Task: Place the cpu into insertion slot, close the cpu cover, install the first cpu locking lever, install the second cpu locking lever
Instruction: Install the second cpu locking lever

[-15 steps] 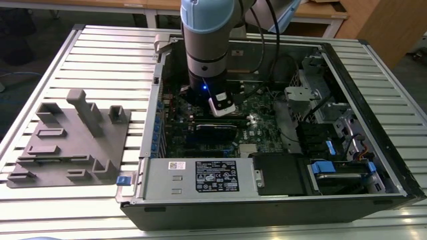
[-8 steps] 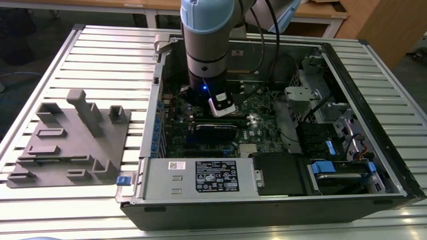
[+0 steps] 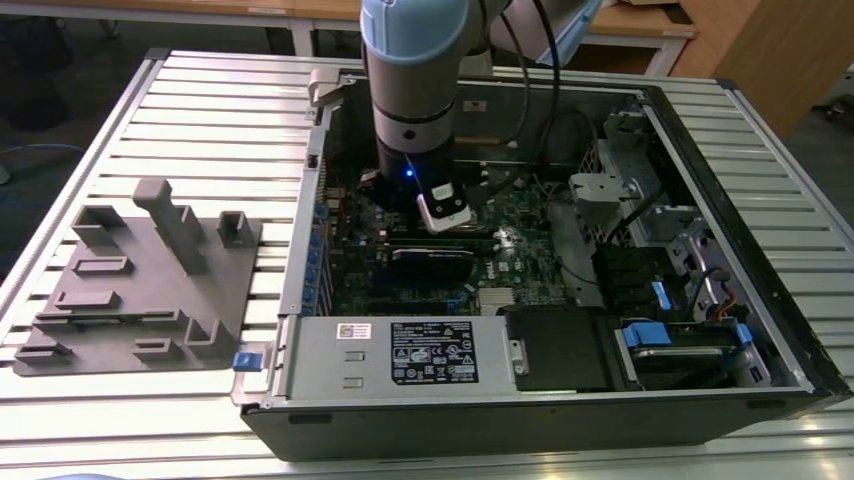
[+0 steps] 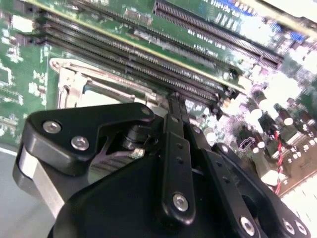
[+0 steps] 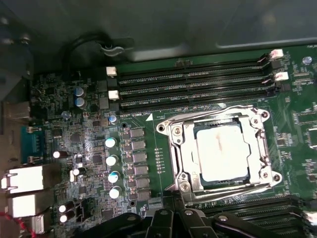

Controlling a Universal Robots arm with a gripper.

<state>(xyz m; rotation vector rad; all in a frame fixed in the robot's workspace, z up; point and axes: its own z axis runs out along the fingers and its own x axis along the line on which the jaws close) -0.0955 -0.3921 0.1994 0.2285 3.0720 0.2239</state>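
In the first wrist view the cpu [image 5: 220, 151], a dull silver square, lies in the insertion slot [image 5: 184, 148] on the green board. The cpu cover [image 5: 261, 148], a silver frame with a cut-out centre, lies flat around the chip. Thin wire locking levers run along two sides of the frame, one [image 5: 233, 192] on the gripper's side and one [image 5: 213, 115] by the memory slots. My gripper [image 5: 174, 199] is shut and empty, its tip just beside the frame's edge. The second wrist view shows the tip [image 4: 173, 99] at the cover [image 4: 74, 82]. In the exterior view the gripper [image 3: 447, 222] hangs low inside the case.
Long black memory slots [image 5: 198, 84] flank the socket on both sides. Capacitors [image 5: 111, 158] and ports stand beside it. The open case holds a power supply box [image 3: 400, 350] and drive bays with blue tabs [image 3: 667, 335]. A grey fixture plate [image 3: 134, 280] lies at the exterior view's left.
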